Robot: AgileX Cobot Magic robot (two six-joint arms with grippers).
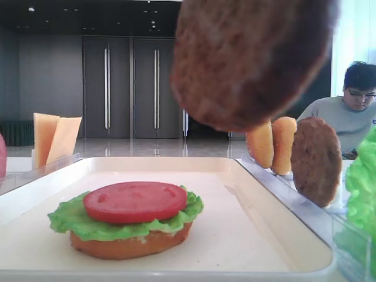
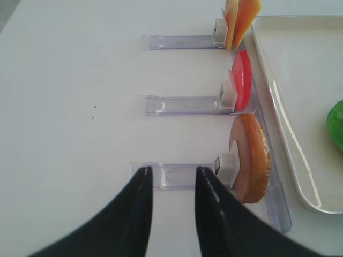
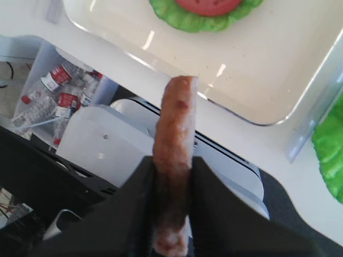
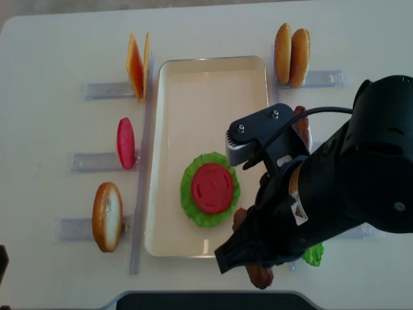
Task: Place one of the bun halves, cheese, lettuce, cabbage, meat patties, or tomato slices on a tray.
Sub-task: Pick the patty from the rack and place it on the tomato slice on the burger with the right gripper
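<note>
Right wrist view: the right gripper [image 3: 171, 182] clamps a meat patty [image 3: 174, 139] edge-on at lower centre, below the tray [image 3: 278, 69] corner. Left gripper [image 2: 170, 184] stands parted, empty, lower centre by the bun half [image 2: 252, 158].

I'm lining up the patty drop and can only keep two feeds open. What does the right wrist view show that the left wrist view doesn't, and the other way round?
Only the right wrist view shows the right gripper shut on a meat patty held edge-on near the tray's corner, plus the tomato slice lying on lettuce.

Only the left wrist view shows the left gripper, empty, jaws apart, beside the racks holding a bun half, a spare tomato slice and cheese.

Both show the tray.
</note>
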